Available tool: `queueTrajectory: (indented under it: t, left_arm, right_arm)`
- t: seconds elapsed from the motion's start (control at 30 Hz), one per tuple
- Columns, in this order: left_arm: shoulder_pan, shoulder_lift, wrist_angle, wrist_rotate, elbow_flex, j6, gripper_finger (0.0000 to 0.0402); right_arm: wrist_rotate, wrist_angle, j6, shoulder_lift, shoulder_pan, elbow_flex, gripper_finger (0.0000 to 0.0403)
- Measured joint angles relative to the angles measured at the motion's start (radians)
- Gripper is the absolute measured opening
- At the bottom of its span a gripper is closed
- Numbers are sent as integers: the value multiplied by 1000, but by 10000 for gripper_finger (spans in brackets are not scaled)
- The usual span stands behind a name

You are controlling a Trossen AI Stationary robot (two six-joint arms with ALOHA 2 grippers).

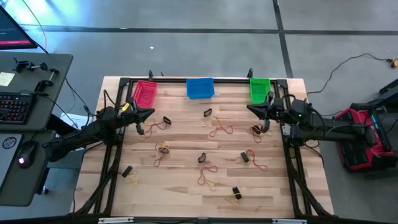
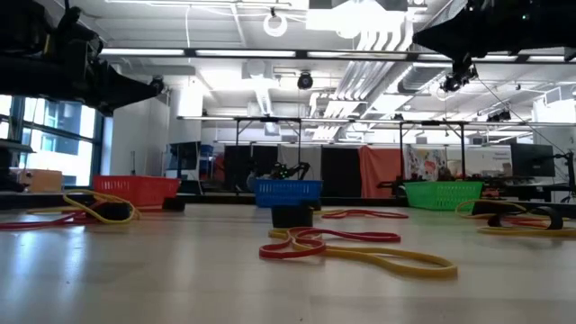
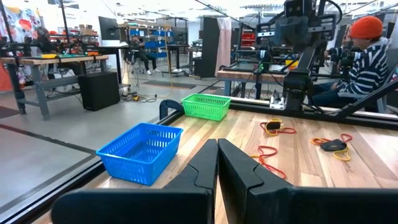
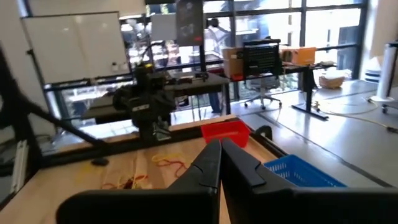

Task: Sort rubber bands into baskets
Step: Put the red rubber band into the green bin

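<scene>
Three baskets stand along the table's far edge: a red-pink one (image 1: 145, 93), a blue one (image 1: 200, 88) and a green one (image 1: 260, 89). Yellow-tan, red-orange and black rubber bands (image 1: 219, 129) lie scattered flat over the wooden table (image 1: 186, 186); one red and yellow tangle (image 2: 346, 247) lies close in the low view. My left gripper (image 1: 151, 112) hovers shut at the table's left side, pointing level toward the right. My right gripper (image 1: 250, 108) hovers shut at the right side near the green basket, pointing left. Both hold nothing.
A dark metal frame (image 1: 199, 79) runs around the table's edges. A desk with a keyboard (image 1: 15, 107) stands off the left side. A person in an orange cap (image 3: 367, 53) sits beyond the table's right side. Red equipment (image 1: 364, 134) sits right of the table.
</scene>
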Motion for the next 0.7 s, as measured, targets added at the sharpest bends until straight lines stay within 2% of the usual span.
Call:
queueTrajectory:
  t: [0.17, 0.47, 0.7]
  left_arm:
    - [0, 0, 0, 0, 0, 0, 3]
    - [0, 0, 0, 0, 0, 0, 3]
    - [0, 0, 0, 0, 0, 0, 3]
  right_arm:
    - [19, 86, 8, 66, 0, 0, 18]
    - [76, 209, 36, 191, 0, -1, 89]
    - [48, 385, 41, 280, 0, -1, 122]
